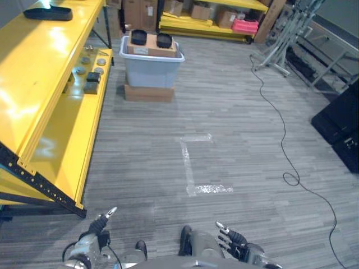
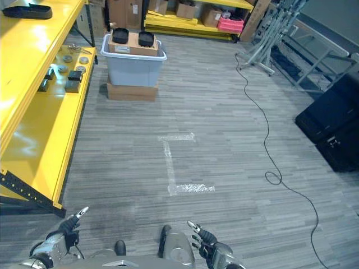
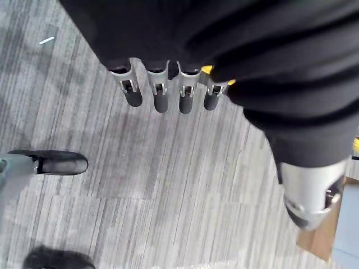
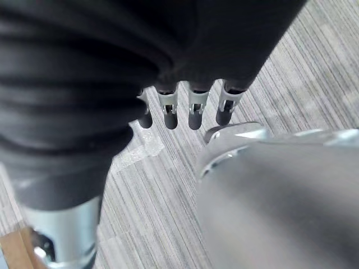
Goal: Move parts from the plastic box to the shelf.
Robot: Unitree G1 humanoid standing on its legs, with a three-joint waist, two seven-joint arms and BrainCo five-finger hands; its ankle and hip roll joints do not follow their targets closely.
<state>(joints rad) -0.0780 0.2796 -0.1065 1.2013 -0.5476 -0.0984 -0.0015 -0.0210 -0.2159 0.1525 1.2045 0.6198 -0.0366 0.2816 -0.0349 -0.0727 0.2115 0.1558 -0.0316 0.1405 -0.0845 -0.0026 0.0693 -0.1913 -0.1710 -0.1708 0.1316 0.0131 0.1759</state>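
Two black moulded parts (image 1: pixel 151 38) sat on cardboard atop the grey plastic box (image 1: pixel 150 68), far across the ribbed floor. Round metal pieces (image 1: pixel 90 66) already lay near the glossy yellow shelf's (image 1: pixel 67 134) front edge. Left hand (image 1: pixel 100 223) and right hand (image 1: pixel 233 239) hung low, fingers relaxed, empty. Most left.

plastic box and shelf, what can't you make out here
- Plastic box: its inside is hidden by a cardboard box carrying two black trays.
- Parts on the yellow shelf: too small in the eye views to identify.
- Left hand and right hand: empty, fingers straight.
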